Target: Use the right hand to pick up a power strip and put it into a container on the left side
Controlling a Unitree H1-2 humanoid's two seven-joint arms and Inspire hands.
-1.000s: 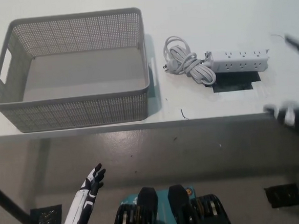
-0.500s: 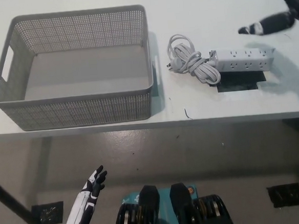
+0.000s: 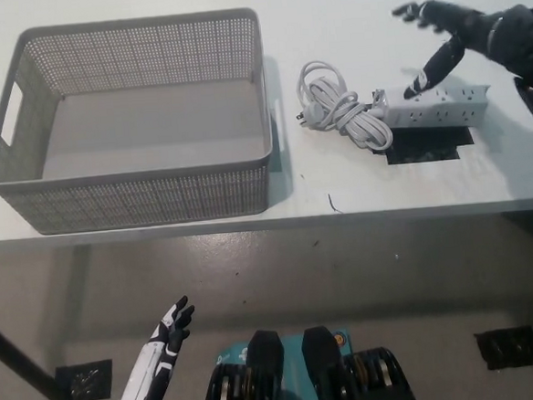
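A white power strip (image 3: 436, 108) lies on the white table, right of centre, its coiled white cord (image 3: 338, 108) bunched at its left end. My black right hand (image 3: 447, 36) hovers open just above and behind the strip, fingers spread, one finger reaching down near the strip's top edge. Whether it touches the strip I cannot tell. A grey perforated basket (image 3: 137, 186) stands empty on the table's left. My white left hand (image 3: 166, 335) hangs low at the lower left, below the table edge, fingers apart.
A dark rectangular patch (image 3: 423, 152) lies on the table just in front of the strip. The table's front edge (image 3: 341, 216) runs across the middle of the view, with grey floor below it.
My right hand has moved left and down from the far right edge to a spot over the power strip. The view shifted slightly earlier on; strip and basket stay put.
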